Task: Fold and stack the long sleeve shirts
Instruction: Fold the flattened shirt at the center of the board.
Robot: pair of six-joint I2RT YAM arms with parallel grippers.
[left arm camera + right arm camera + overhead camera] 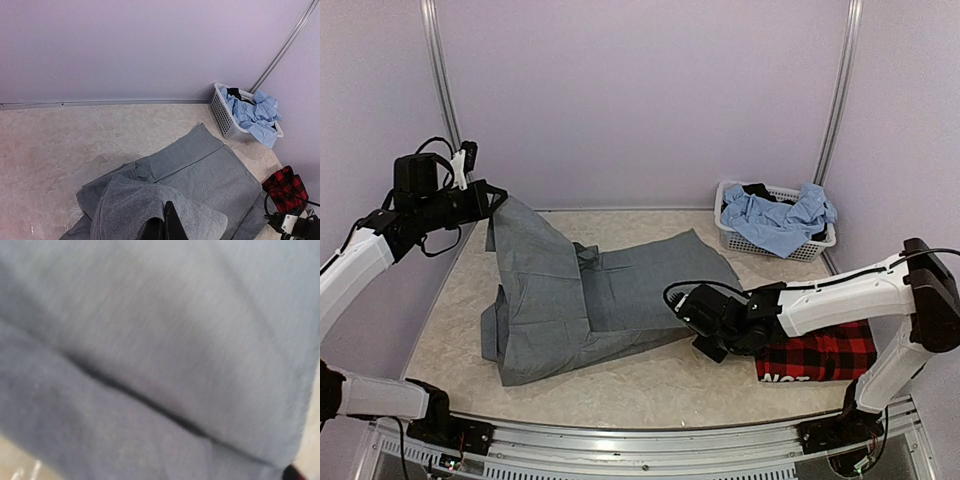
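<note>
The grey shirt lies spread across the middle of the table. My left gripper is shut on its far left edge and holds that part lifted, so the cloth hangs down from it. In the left wrist view my black fingers pinch a grey fold. My right gripper sits low at the shirt's near right edge. Its wrist view is filled with blurred grey cloth, and its fingers are hidden. The red-and-black plaid shirt lies folded at the near right, under the right arm.
A white basket with light blue clothes stands at the far right corner. It also shows in the left wrist view. Lilac walls close the back and sides. Bare tabletop lies in front of the grey shirt.
</note>
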